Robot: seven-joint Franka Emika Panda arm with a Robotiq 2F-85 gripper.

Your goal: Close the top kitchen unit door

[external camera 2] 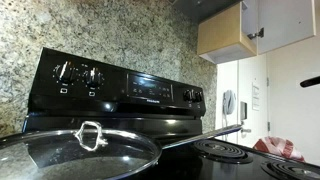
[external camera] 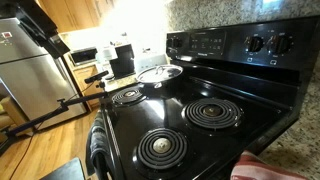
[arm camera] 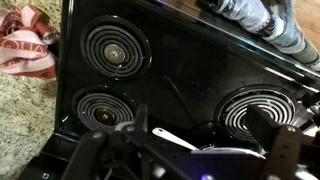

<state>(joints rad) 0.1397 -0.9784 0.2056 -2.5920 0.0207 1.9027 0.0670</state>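
The top kitchen unit door (external camera 2: pixel 222 35) shows in an exterior view as a pale grey-white panel high at the upper right, above the stove; a small dark fitting sits at its left edge. I cannot tell from here how far it stands open. The door is out of the wrist view. My gripper (arm camera: pixel 190 160) is open and empty, its two dark fingers wide apart at the bottom of the wrist view. It hangs high over the black stove top (arm camera: pixel 180 70) and looks down on it. I cannot make out the gripper in either exterior view.
A glass lid (external camera 2: pixel 80 150) lies on the stove (external camera: pixel 190 100), also seen at the stove's back (external camera: pixel 160 72). A red-and-white cloth (arm camera: pixel 28 45) lies on the granite counter. A steel fridge (external camera: pixel 25 70) and black camera stands (external camera: pixel 70 95) stand to one side. A dark slanted shape (external camera: pixel 35 25) fills the top corner.
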